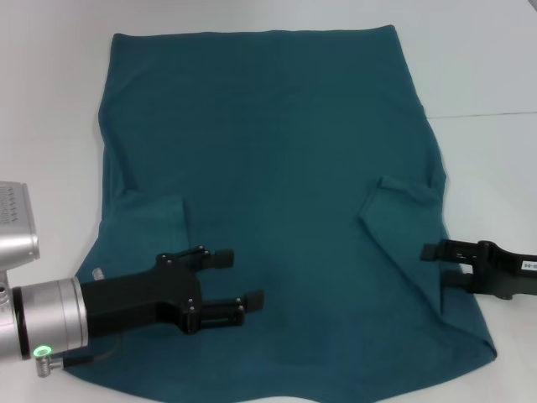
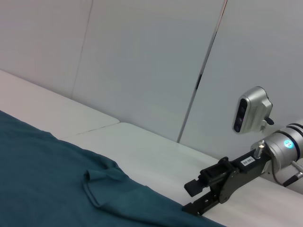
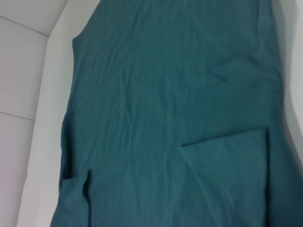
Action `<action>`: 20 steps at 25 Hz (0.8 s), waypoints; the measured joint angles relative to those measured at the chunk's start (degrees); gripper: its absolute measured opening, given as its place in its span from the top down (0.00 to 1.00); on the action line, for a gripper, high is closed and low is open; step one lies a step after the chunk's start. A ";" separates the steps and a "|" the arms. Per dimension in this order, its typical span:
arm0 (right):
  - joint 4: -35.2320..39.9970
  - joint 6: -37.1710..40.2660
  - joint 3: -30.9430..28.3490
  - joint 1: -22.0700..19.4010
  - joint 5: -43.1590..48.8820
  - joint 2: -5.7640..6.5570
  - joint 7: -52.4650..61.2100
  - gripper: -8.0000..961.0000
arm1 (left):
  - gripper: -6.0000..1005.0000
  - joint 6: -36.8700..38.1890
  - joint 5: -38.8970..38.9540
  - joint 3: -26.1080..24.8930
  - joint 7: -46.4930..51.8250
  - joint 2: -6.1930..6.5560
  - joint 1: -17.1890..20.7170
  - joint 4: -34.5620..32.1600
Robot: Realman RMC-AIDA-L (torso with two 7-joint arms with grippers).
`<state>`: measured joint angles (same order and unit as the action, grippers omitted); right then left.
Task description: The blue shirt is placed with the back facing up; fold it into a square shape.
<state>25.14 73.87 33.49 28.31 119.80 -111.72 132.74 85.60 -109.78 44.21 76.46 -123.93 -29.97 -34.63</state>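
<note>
the blue shirt point(image 1: 277, 201) is seen spread flat on the white table point(image 1: 495, 67), plain side up, filling most of the head view from about 11 o'clock to 5 o'clock, with both sleeves already turned inward: one folded sleeve point(image 1: 155, 220) lies at 8 o'clock of the cloth's middle and the other sleeve point(image 1: 403, 195) at 3 o'clock. the step in hand is judged to be the early one, sleeves tucked and the body not yet doubled over, so the task is counted as less than half done. the next move is judged to call for both claws being brought to the near corners or to matching points on the side edges, so that the cloth can be pinched cleanly through one layer set and carried over without dragging the tucked sleeves loose. the left gripper point(image 1: 239, 285) is held over the shirt at 7 o'clock of its middle, its two fingers spread wide apart, one above the other, with nothing between them; whether the lower finger brushes the fabric cannot be told. the right gripper point(image 1: 438, 264) is placed at the shirt's right edge at 4 o'clock, fingers parted, seemingly straddling the hem but not closed on it, as is also shown in the left wrist view point(image 2: 199, 198).
</note>
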 joint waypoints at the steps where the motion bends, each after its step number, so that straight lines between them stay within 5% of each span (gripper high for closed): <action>1: 0.00 -0.54 -0.01 0.20 0.07 -0.24 -0.05 0.13 | 0.12 0.00 0.00 0.00 0.00 0.00 0.01 0.00; 20: 0.00 -2.16 -0.60 2.18 -1.01 -3.01 -2.55 0.12 | 0.12 -0.64 0.00 0.00 0.00 0.00 -0.15 0.00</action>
<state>25.14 71.72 32.89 30.49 118.79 -114.73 130.19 84.95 -109.77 44.21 76.46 -123.92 -30.13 -34.63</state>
